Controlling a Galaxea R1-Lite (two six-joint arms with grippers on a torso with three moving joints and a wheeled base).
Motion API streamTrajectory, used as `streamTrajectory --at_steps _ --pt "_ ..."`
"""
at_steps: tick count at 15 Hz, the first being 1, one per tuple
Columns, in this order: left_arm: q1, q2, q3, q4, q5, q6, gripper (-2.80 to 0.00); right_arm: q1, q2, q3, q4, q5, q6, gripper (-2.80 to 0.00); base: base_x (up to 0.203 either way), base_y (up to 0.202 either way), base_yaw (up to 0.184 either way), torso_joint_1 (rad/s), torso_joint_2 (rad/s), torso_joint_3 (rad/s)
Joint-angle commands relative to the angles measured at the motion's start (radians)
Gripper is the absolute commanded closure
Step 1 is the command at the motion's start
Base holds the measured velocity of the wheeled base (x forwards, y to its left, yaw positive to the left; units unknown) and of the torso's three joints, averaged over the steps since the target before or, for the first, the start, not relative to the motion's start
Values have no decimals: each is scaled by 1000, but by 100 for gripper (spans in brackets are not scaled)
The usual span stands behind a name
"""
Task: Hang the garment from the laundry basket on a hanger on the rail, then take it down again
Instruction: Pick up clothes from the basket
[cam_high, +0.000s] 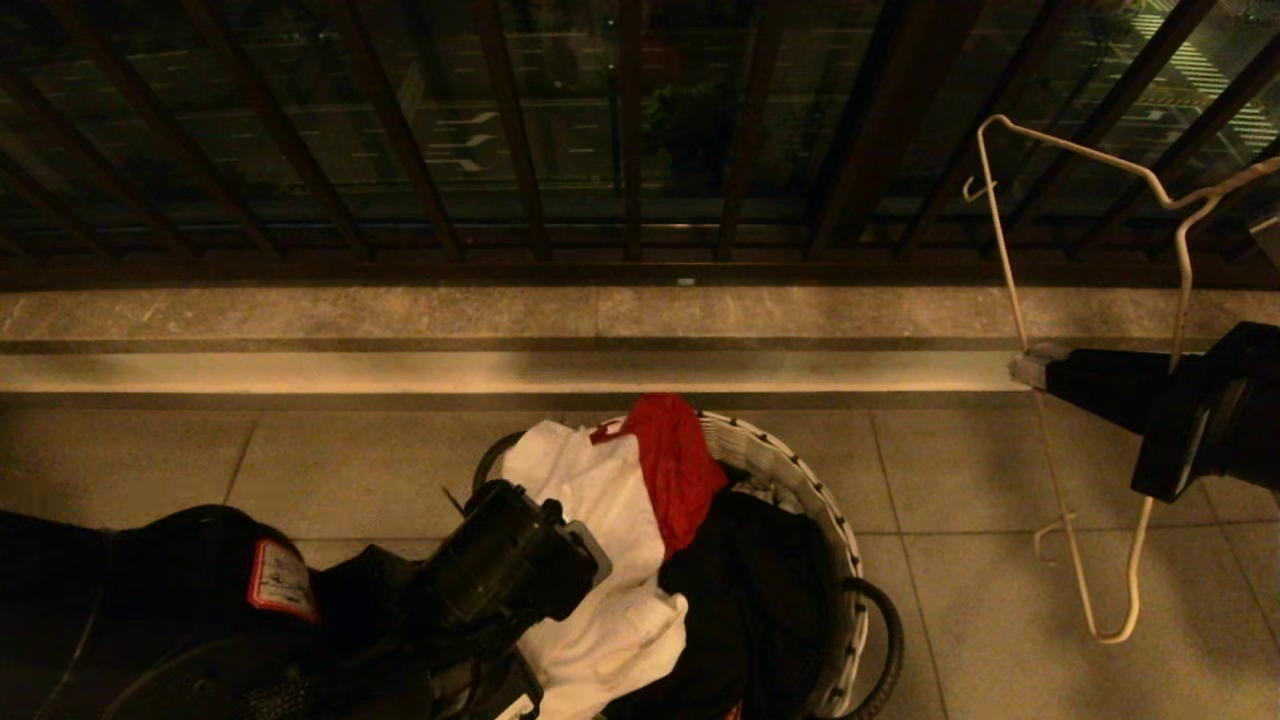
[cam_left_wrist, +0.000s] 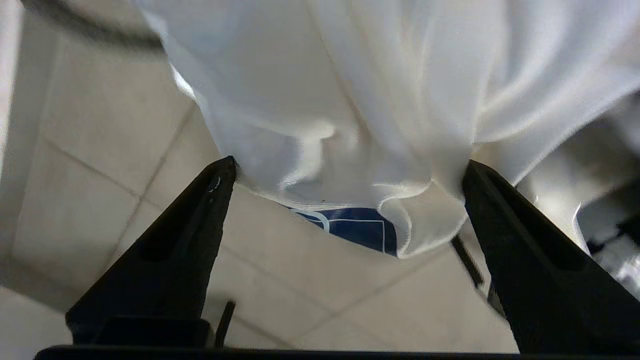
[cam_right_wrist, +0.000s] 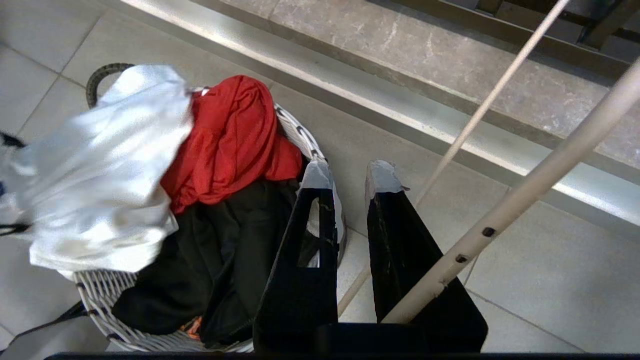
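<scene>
Two arms in play, left one nearer the job: left gripper (cam_high: 560, 555) sits low over the near-left side of the basket (cam_high: 800, 470), fingers spread wide with nothing clamped. In the left wrist view a hanging fold of the garment (cam_left_wrist: 360, 100) drops between the two black fingers (cam_left_wrist: 185, 240); the cloth edge brushes or nearly brushes both tips, I can't tell which. Blue print (cam_left_wrist: 357, 227) peeks out under the fold, so this is the right piece. The shirt lies draped over the basket's left rim, long axis running roughly front to back in the head view, and spills outside the wall towards the robot. Red cloth (cam_high: 675, 470) sits just beside it at the far rim, black cloth (cam_high: 750, 600) fills the right half; both touch the white one, so a sloppy close could pick up a second layer. Black loop handle (cam_high: 885, 640) is on the left rim, close to the fingers. Right gripper (cam_high: 1030, 372) is well apart to the right, fingers narrow and pinched on the hanger (cam_high: 1010, 280), which it holds up beside the dark railing (cam_high: 630, 130). Right wrist view shows the hanger crossing right by that gripper. My read: next is closing on the fold, then lifting clear of the other two cloths.
</scene>
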Motion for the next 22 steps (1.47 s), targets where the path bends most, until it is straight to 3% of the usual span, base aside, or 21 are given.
streamTrajectory --at_steps 1,8,18,22 --pt "1 -27 33 -2 3 -4 -280 1 0 0 -2 2 -1 0 0 0 0 0 0 0" --pt "-37 -65 -46 -39 -21 -8 -280 1 -3 -1 -2 2 -1 0 0 0 0 0 0 0" --pt "-61 61 -15 -165 -14 -19 -280 1 -2 -1 -2 2 -1 0 0 0 0 0 0 0" --pt "-61 113 -35 -241 79 11 -280 -1 -3 -3 -2 2 -1 0 0 0 0 0 0 0"
